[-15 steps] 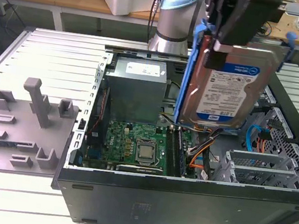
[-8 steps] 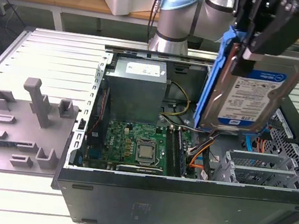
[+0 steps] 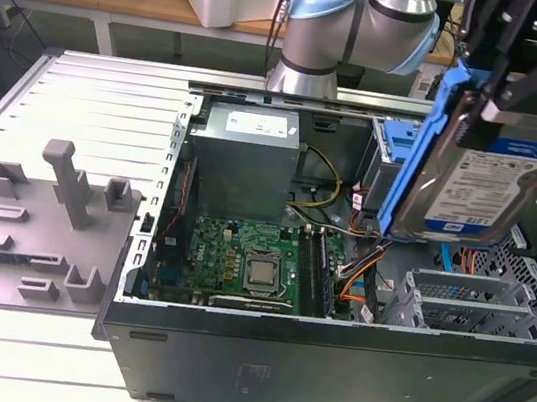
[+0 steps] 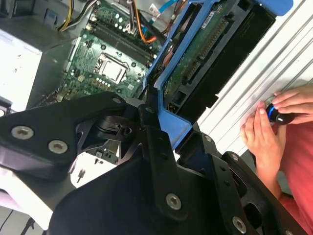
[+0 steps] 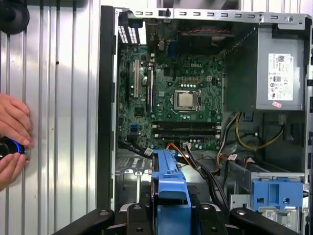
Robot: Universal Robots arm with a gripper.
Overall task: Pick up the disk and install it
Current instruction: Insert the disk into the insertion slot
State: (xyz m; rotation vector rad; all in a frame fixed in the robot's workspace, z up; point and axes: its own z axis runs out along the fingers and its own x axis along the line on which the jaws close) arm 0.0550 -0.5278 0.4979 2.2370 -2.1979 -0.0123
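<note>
Above open case (image 3: 326, 356): disk (image 3: 493, 184), stiff, likely weighty, circuit side fragile (bare board). Gripper (image 3: 506, 100) closed on its blue frame edges, a sound hold.

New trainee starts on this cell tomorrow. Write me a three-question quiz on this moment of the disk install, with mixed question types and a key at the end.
1. True or false: the disk is already seated inside the computer case.
2. What holds the disk? A) the gripper B) a hook C) a suction cup
3. Fill in: in the exterior view, the disk hangs over the case's ___ side (the exterior view's left or right).

Key:
1. False; it is held up above the open case.
2. A
3. right
</note>
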